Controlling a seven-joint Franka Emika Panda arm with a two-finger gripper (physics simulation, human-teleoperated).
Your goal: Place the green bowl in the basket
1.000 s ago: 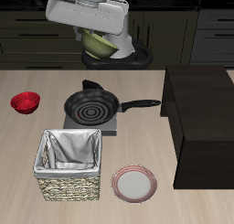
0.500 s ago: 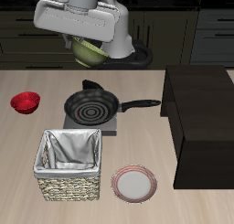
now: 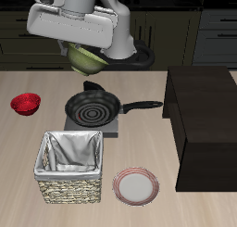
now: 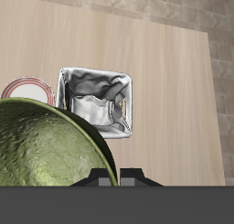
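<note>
High above the table, my gripper (image 3: 87, 51) is shut on the rim of the green bowl (image 3: 86, 56), which hangs tilted under the hand, behind and above the frying pan. In the wrist view the green bowl (image 4: 46, 147) fills the foreground, its olive outside toward the camera. The basket (image 3: 69, 164), woven wicker with a pale cloth lining, stands near the table's front edge. The wrist view looks down past the bowl into the basket (image 4: 93, 100). My fingertips show at the bottom of the wrist view, at the bowl's rim.
A black frying pan (image 3: 93, 107) sits on a burner plate mid-table, handle toward a large dark cabinet block (image 3: 204, 124). A small red bowl (image 3: 25, 103) lies toward one table end. A white pink-rimmed plate (image 3: 136, 185) lies beside the basket, also showing as the plate (image 4: 27, 87).
The gripper has carried the green bowl sideways toward the red bowl's side and slightly forward, nearer the camera. Nothing on the table has moved.
</note>
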